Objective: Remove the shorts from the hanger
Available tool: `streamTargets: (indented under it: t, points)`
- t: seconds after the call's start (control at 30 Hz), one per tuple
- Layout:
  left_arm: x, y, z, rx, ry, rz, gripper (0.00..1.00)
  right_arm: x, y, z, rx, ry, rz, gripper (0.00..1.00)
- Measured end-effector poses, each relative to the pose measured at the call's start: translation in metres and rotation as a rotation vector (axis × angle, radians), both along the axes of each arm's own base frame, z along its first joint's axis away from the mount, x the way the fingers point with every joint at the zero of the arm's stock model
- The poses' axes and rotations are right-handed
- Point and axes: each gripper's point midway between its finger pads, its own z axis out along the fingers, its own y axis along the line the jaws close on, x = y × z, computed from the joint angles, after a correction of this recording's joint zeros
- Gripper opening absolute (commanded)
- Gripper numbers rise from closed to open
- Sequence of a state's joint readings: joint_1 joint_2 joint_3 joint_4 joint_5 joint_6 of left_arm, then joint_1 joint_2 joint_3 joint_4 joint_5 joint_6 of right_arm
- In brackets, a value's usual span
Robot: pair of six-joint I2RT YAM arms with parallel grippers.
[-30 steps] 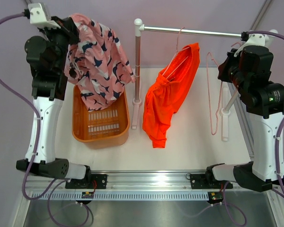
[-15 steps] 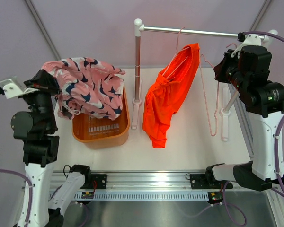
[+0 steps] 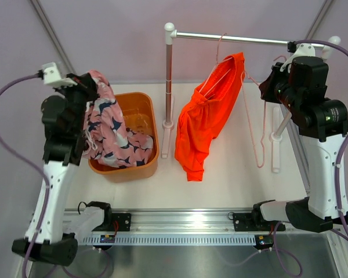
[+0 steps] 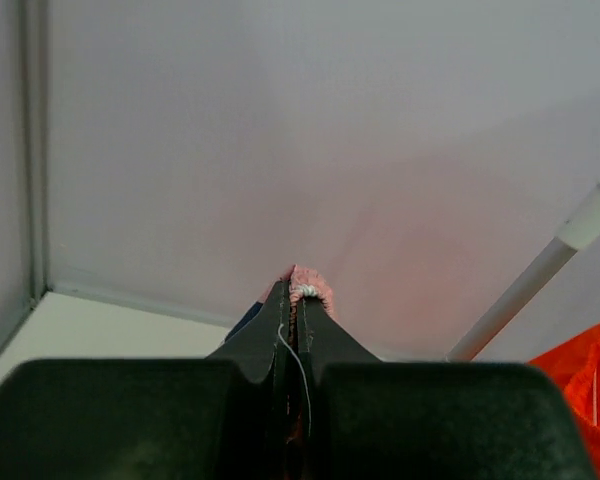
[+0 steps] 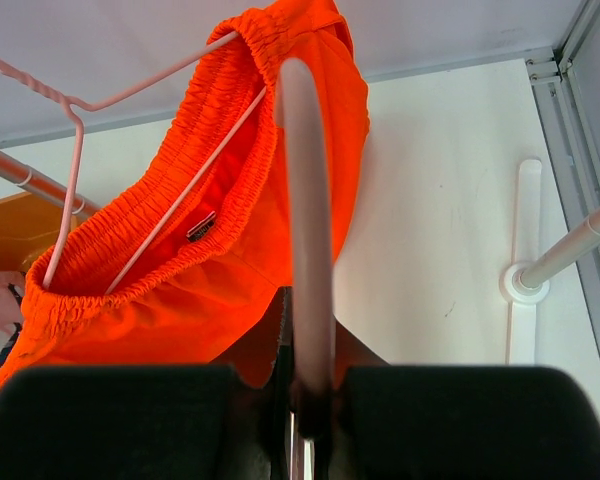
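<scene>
A robotics test cell: plain grey enclosure walls (image 3: 104, 35) and aluminium mounting rail (image 3: 185, 218).

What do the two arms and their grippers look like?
The left arm and right arm have white links and black joints. The left gripper and right gripper are black, flat-fingered. Purple cables run to white wrist mounts. The right arm carries a green light.
</scene>
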State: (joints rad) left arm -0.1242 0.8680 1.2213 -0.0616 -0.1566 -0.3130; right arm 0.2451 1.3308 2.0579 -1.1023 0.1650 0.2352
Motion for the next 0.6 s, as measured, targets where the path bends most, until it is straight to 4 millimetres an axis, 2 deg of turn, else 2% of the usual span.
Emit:
streamTargets:
  t: [0.1, 0.2, 0.27, 0.33, 0.4, 0.43, 0.47, 0.53, 0.57, 0.6]
  points:
    - [0.062, -0.026, -0.045, 0.005, 0.157, -0.093, 0.0, 0.0, 0.0, -0.002, -0.002, 0.006, -0.002, 0.0]
    - [0.114, -0.056, -0.125, 0.012, 0.39, -0.158, 0.0, -0.001, -0.002, -0.003, -0.005, 0.008, -0.007, 0.0]
    - [0.13, -0.072, -0.182, 0.006, 0.55, -0.181, 0.0, -0.001, -0.002, -0.003, -0.006, 0.008, -0.008, 0.0]
    - [0.132, -0.08, -0.226, -0.02, 0.687, -0.171, 0.0, -0.001, -0.002, -0.003, -0.006, 0.008, -0.009, 0.0]
    - [0.131, -0.078, -0.25, -0.063, 0.762, -0.135, 0.0, -0.001, -0.002, -0.003, -0.006, 0.008, -0.008, 0.0]
    - [0.128, -0.074, -0.259, -0.091, 0.791, -0.111, 0.04, -0.001, -0.002, -0.003, -0.006, 0.01, -0.008, 0.0]
    - [0.126, -0.07, -0.267, -0.124, 0.811, -0.092, 0.2, -0.002, -0.002, -0.004, -0.007, 0.012, -0.007, 0.0]
    - [0.124, -0.062, -0.28, -0.188, 0.832, -0.063, 0.29, -0.004, -0.002, -0.005, -0.011, 0.021, -0.005, 0.0]
    - [0.122, -0.058, -0.291, -0.224, 0.852, -0.052, 0.56, -0.005, -0.003, -0.005, -0.014, 0.023, -0.004, 0.0]
    - [0.12, -0.055, -0.298, -0.247, 0.869, -0.048, 0.68, -0.006, -0.003, -0.005, -0.017, 0.025, -0.003, 0.0]
